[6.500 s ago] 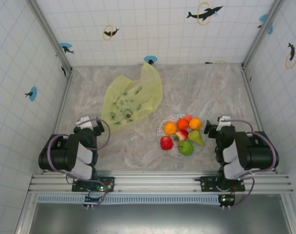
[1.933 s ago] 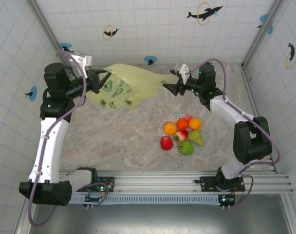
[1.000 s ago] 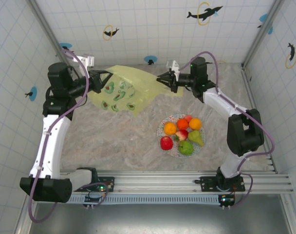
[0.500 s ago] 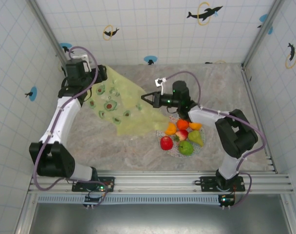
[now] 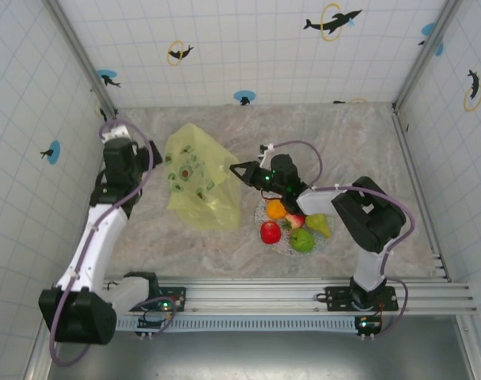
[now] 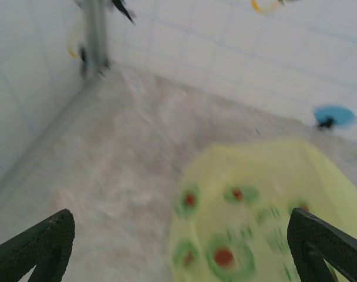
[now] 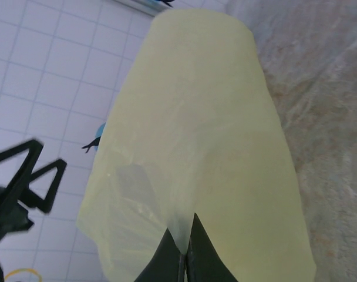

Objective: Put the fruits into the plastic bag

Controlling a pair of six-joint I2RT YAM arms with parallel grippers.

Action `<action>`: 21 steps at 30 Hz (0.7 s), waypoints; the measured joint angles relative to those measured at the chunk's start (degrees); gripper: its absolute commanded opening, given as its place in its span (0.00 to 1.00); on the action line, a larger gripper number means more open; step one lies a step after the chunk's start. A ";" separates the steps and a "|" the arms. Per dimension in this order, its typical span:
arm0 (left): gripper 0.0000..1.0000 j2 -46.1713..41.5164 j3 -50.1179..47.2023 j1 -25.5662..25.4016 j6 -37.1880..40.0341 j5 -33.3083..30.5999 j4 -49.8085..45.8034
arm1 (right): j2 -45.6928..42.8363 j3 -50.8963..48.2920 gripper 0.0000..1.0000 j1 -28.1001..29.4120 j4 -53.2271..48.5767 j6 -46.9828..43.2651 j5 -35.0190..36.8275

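On the marble table, mid-frame, right gripper pinches the bag; left gripper gapes empty. Next, probably: spread its mouth for fruits.

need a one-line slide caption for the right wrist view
Right gripper shut on a fold of the yellow plastic bag, with the marbled table beyond.

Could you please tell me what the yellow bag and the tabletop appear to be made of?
The yellow bag looks like thin, translucent plastic film: light shows through and it drapes in soft folds. The tabletop has matte grey-beige marble veining; real stone or a printed sheet, I cannot tell.
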 measured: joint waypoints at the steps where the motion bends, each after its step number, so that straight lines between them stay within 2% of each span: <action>1: 0.93 -1.20 -2.99 -0.26 -1.73 4.20 0.50 | 0.55 0.02 0.00 0.00 -0.07 -0.07 0.22; 4: 0.92 -0.09 -8.33 -2.38 -5.75 13.94 1.14 | 0.94 0.02 0.00 0.00 -0.81 -1.33 0.63; 8: 0.92 5.70 -8.90 -8.28 -7.34 19.52 2.97 | 0.94 0.00 0.00 0.00 -0.94 -3.17 1.29; 12: 0.90 11.69 -8.11 -12.13 -7.37 22.27 4.90 | 0.94 -0.20 0.00 0.00 -0.90 -4.02 1.57; 21: 0.67 20.55 -5.53 -12.59 -7.52 23.67 7.65 | 0.94 -0.92 0.00 0.02 -0.87 -4.98 1.57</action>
